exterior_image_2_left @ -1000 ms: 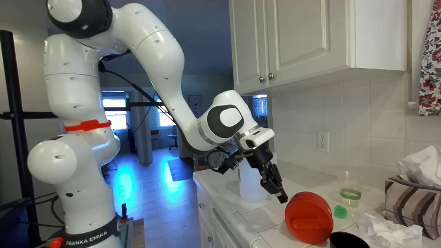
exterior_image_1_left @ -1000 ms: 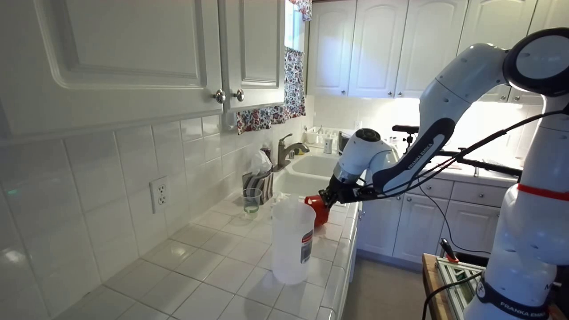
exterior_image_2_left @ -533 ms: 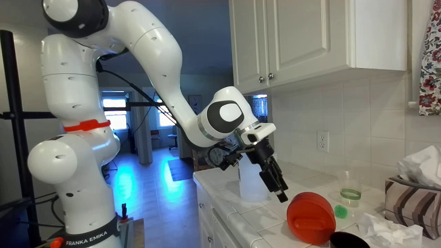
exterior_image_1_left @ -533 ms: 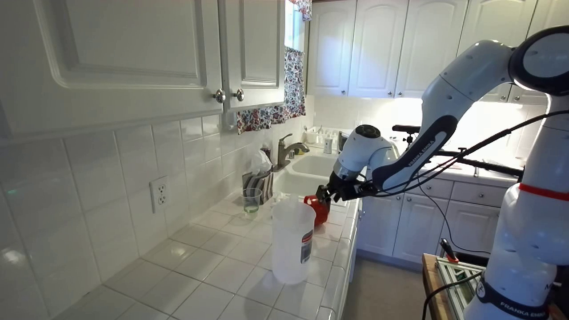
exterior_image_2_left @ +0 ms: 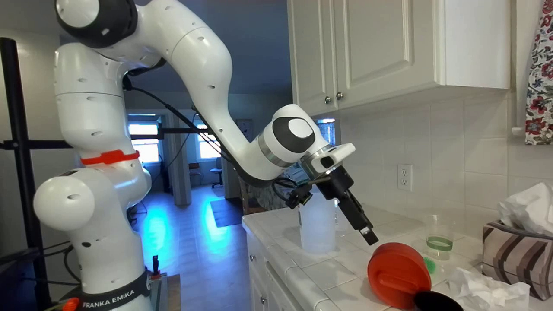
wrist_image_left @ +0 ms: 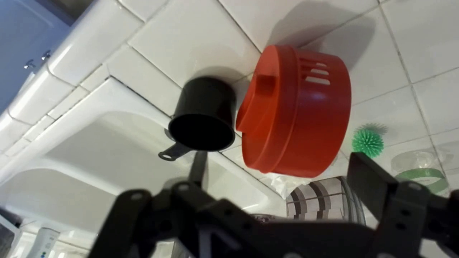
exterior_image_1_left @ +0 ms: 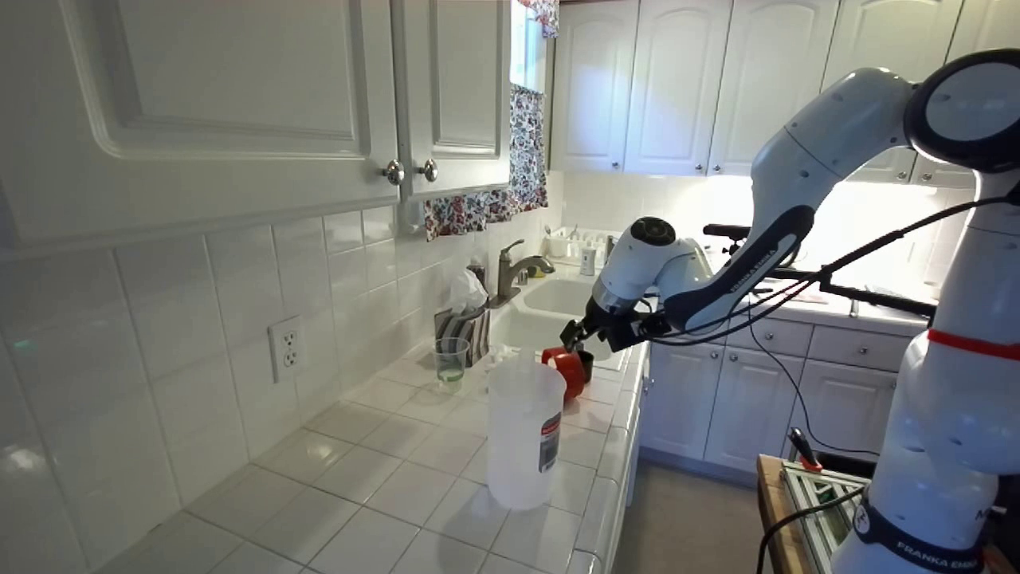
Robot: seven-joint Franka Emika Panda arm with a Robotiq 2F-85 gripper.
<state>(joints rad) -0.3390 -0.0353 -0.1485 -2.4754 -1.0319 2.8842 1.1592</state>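
My gripper (wrist_image_left: 278,164) stands open with nothing between its fingers, their dark pads (wrist_image_left: 371,184) wide apart in the wrist view. Just ahead of it a red round container (wrist_image_left: 315,118) with a ridged lid and slots in its side lies on its side on the white tiles. In an exterior view the gripper's tips (exterior_image_2_left: 369,235) hang a little above and beside that container (exterior_image_2_left: 399,274), apparently apart from it. A black cup (wrist_image_left: 208,100) with a short handle stands close to the lid. Past the container, by the right finger in the wrist view, lies a green spiky ball (wrist_image_left: 368,143).
A striped tissue box (exterior_image_2_left: 518,255) and crumpled tissue (exterior_image_2_left: 490,289) are near the container. A clear cup with a green band (exterior_image_2_left: 440,244) stands by the backsplash, a translucent white jug (exterior_image_1_left: 522,454) nearer the counter's end. The sink (wrist_image_left: 118,143) borders the black cup. Cabinets (exterior_image_2_left: 367,52) overhang the counter.
The gripper's fingers have spread, and it has risen and moved over the counter. The red container has shifted right in an exterior view, now covering part of the green ball.
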